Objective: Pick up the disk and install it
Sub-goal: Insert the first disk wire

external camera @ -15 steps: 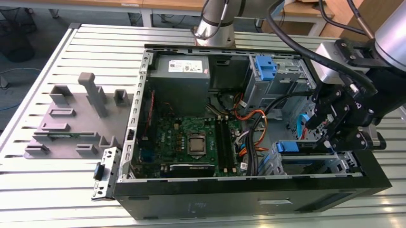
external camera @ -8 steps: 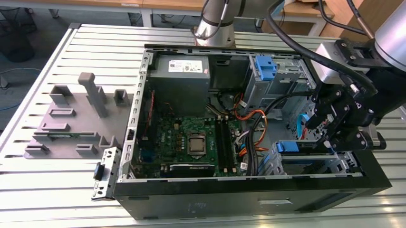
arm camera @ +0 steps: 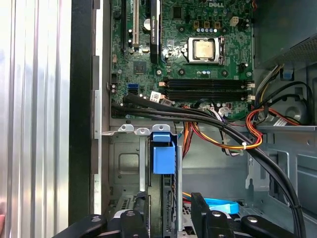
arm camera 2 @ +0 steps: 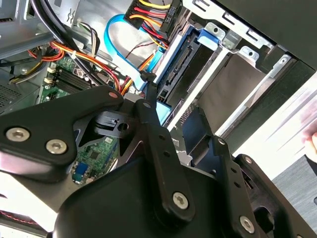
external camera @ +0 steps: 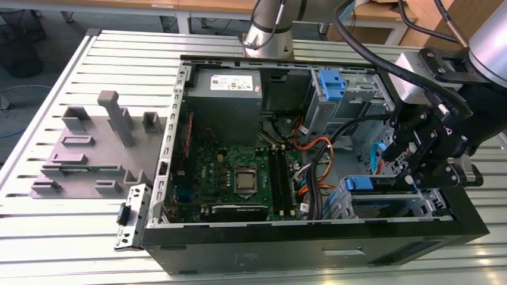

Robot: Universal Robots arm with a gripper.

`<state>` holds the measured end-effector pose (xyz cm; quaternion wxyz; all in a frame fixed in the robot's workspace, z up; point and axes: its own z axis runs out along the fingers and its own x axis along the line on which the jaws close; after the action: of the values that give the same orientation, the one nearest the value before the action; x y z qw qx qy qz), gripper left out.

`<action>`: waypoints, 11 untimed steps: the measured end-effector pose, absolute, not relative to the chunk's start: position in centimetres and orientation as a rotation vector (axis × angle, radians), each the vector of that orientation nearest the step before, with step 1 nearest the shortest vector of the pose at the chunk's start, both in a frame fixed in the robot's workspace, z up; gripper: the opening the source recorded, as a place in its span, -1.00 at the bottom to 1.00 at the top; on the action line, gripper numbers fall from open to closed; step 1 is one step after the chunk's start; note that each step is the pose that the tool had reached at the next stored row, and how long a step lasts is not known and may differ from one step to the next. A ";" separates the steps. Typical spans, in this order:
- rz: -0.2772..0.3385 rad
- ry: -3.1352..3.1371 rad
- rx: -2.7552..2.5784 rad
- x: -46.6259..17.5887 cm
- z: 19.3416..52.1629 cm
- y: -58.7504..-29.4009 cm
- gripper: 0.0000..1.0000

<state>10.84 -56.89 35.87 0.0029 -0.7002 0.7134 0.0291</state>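
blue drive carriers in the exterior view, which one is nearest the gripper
The lower blue carrier, in the bay at the case's front corner, sits right beside the gripper. The other blue carrier stands in the upper cage next to the grey power supply, well away.

White label on power supply; print seemingly unreadable.

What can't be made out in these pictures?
1. The label on the disk: edge-on in the first wrist view, behind the gripper in the exterior view.
2. Whether the gripper holds the disk: its own body blocks the contact, second wrist view.
3. How deep the disk sits in the drive bay: gripper covers it, exterior view.
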 end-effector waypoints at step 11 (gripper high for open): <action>0.091 2.237 -2.196 10.8 36.4 -56.9 -0.04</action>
<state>10.84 -56.89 36.36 0.0029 -0.7002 0.7134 0.0291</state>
